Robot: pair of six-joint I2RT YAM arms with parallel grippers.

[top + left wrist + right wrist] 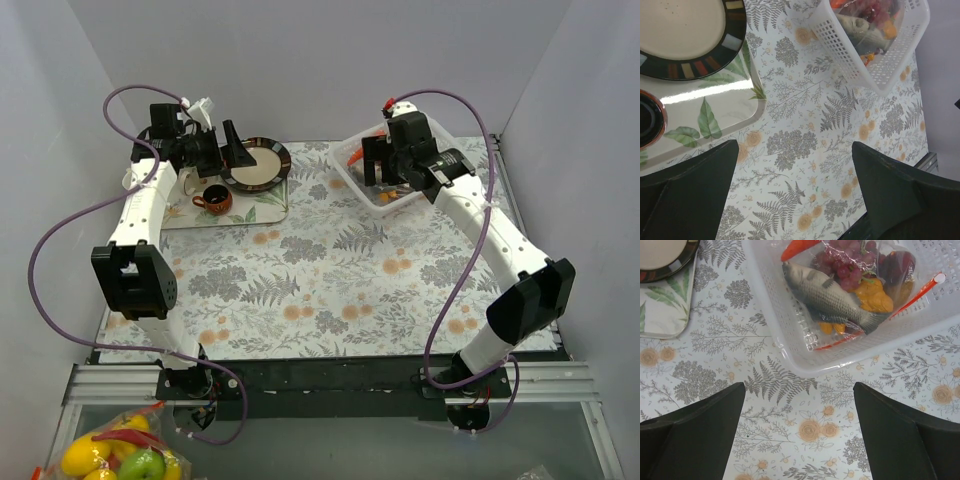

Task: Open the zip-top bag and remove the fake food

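Fern-print tablecloth (330,290), left claw (795,200) and right claw (800,440) both agape, zip-top bag (860,290) in basket (790,340) cropped at top.

Cropping the zip-top bag (875,270) and the grapes (845,265) at the upper edge of the right wrist view. Hiding most of the basket (388,205) behind the right gripper (380,170) in the upper right of the top view. Cutting off the plate (685,30) at the upper left of the left wrist view, and the dark cup (646,120) at its left edge.

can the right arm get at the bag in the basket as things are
Probably yes: the right gripper hangs open by the basket, the bag lies uncovered in its open top, and nothing stands between them.
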